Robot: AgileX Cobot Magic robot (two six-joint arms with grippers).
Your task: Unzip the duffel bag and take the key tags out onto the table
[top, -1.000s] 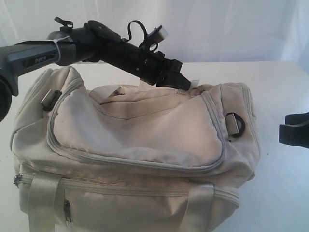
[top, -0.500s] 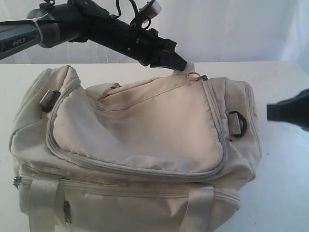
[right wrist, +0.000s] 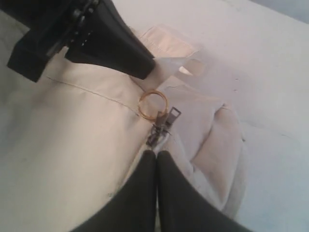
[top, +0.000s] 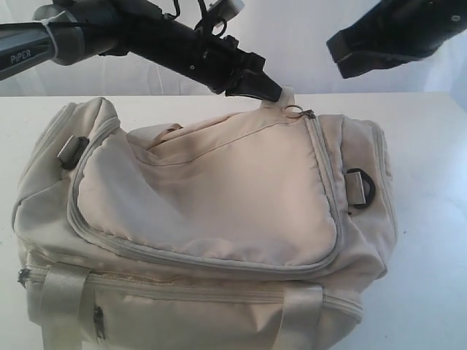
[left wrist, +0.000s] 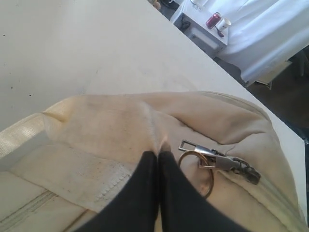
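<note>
1. Nearest me: the duffel bag [top: 211,189] sits on the table [top: 430,240], and its curved top zipper [top: 332,211] is closed all the way round. The key tags are not in sight; presumably they are inside.
2. Top ridge: the left gripper [left wrist: 158,153] is clamped on a fabric tab [top: 286,98] at the zip's end. Over the last 1 s it has hauled the tab upward, so the bag's top is tented. The zipper pull [left wrist: 219,162] and its ring [right wrist: 153,105] now lie exposed just beside the fingers.
3. Further back: the right gripper [right wrist: 157,154] was low at the table's right side 1 s ago. It has swung up over the bag's right end, fingers pressed together and empty, pointing at the pull.
4. Reading: left anchors, right comes for the pull. Unzipping has not begun.
</note>
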